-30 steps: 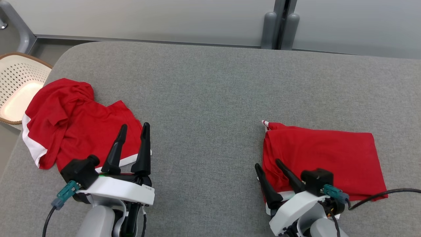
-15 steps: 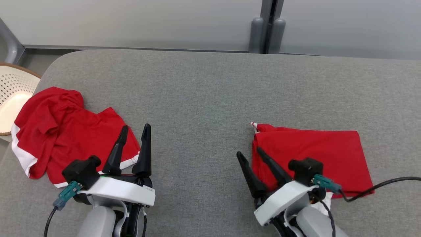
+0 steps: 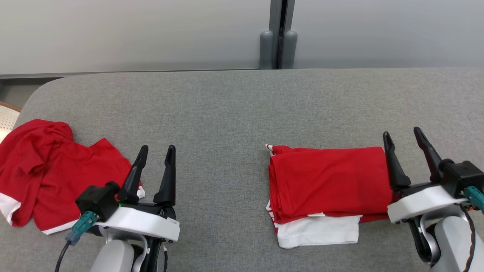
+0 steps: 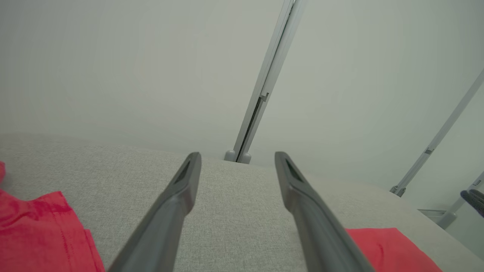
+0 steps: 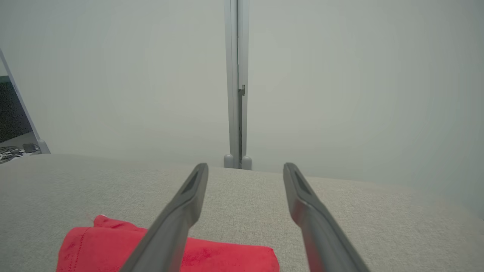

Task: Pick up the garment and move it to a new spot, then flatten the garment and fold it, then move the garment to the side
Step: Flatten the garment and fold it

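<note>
At your far left, the rim of a pale perforated basket (image 3: 3,121) just shows beyond the rounded corner of the grey padded table (image 3: 234,105). Next comes a crumpled red garment (image 3: 49,170) with white trim along its near edge. It is heaped close to the table's left edge, unflattened and, by the look of it, waiting its turn. Your left gripper (image 3: 158,146) hovers just beside the heap's right corner, jaws spread wide and holding nothing, fingers pointing toward the back wall. Its wrist view shows bare grey cloth between the two fingers, with red only at the margins. That reads as a rest pose, not a reach.

Past an open stretch of table lies the folded red garment (image 3: 329,177), a tidy rectangle with a white layer (image 3: 317,230) peeking from beneath its near edge. Its squared shape suggests the folding is done, and it sits right of centre, apparently where it was meant to be set aside. Your right gripper (image 3: 401,131) stands at the bundle's right edge, also wide open and empty. Its inner finger overlaps the cloth's edge in the head view, though you cannot tell whether it touches. The likely reading is that this piece is finished and free of any grip, leaving the heap on the left for you.
</note>
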Tool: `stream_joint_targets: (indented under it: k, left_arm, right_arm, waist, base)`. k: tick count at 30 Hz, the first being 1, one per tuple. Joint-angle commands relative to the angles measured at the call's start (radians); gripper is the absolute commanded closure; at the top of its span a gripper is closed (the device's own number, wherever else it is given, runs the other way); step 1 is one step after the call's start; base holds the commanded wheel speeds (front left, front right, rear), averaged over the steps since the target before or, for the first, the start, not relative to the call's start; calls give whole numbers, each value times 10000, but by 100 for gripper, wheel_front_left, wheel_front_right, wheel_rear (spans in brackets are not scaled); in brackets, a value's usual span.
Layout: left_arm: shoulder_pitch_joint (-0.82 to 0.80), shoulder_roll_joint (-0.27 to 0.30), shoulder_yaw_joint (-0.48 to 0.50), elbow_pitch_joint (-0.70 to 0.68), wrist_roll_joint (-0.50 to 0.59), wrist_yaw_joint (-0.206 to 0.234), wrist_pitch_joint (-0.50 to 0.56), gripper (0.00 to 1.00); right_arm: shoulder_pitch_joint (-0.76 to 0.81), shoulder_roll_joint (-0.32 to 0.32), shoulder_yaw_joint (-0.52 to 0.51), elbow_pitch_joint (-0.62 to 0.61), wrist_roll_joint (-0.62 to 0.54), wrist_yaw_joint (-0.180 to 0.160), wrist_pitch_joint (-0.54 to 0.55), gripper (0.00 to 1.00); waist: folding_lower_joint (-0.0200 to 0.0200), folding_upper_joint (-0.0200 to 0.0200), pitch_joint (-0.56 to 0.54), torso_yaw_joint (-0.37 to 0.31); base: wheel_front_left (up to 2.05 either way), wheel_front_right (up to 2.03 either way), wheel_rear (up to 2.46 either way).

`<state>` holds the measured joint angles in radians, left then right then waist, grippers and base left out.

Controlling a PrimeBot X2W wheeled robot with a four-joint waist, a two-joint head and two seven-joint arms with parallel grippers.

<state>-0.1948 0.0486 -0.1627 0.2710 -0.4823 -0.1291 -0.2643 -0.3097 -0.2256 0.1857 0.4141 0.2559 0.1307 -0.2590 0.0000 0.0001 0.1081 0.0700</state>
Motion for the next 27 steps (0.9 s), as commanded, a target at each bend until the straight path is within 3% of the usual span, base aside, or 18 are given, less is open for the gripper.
stream_joint_targets:
  k: [1, 11, 22, 27]
  left_arm:
    - [78, 35, 28, 20, 383, 48, 1, 0]
    - [435, 40, 144, -413, 1425, 264, 3, 0]
    - [492, 37, 42, -390, 1558, 306, 3, 0]
    - [321, 35, -86, -373, 1721, 310, 1, 0]
  right_arm:
    - [274, 115, -301, -206, -385, 0, -59, 0]
    - [1506, 924, -1704, -1435, -2115, -2, -73, 0]
    - [1599, 1284, -2000, -1637, -2342, -2, -77, 0]
    - [1550, 1403, -2362, -974, -2113, -2, 64, 0]
  waist:
    - [0, -1, -5, -50]
    - [0, -1, 137, -106]
    - [0, -1, 253, 15]
    - [0, -1, 450, 78]
  base:
    - [0, 0, 0]
    - [0, 0, 0]
    - [0, 0, 0]
    - [0, 0, 0]
